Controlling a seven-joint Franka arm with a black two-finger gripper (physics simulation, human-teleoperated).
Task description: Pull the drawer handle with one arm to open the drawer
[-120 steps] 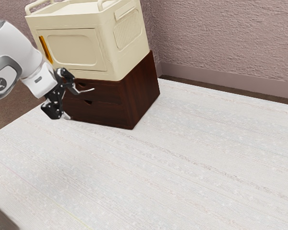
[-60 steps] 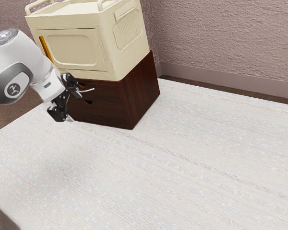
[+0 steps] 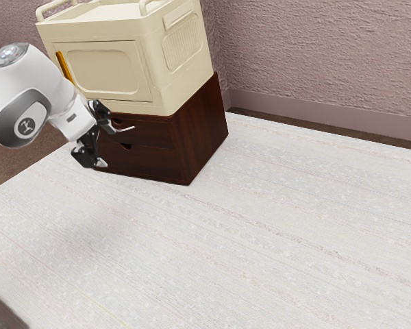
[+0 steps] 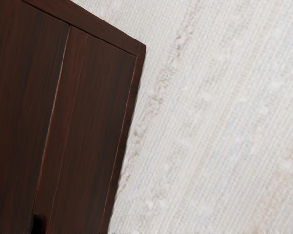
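Observation:
My gripper (image 3: pixel 116 145) stands open in front of the dark wooden cabinet (image 3: pixel 204 130), one finger above the other, with nothing visible between them. The cabinet's front has an upper drawer (image 3: pixel 153 131) and a lower drawer (image 3: pixel 157 162), both flush with it. A dark cutout handle (image 3: pixel 126 145) marks the lower drawer's top edge; another cutout lies higher, partly behind the upper finger. In the wrist view, the cabinet front (image 4: pixel 95 92) is seen close up, with a cutout handle (image 4: pixel 39 223) partly in sight. Contact between fingers and cabinet cannot be told.
A cream storage box (image 3: pixel 157 75) with an orange strip (image 3: pixel 65 70) on its front rests on top of the cabinet. The pale, woven-looking surface (image 3: pixel 246 226) stretches around the cabinet's base. Textured walls (image 3: pixel 315 55) rise behind.
My hand and arm have shifted toward the exterior view's right, nearer the cabinet, and the hand has tilted somewhat. The drawers look unchanged.

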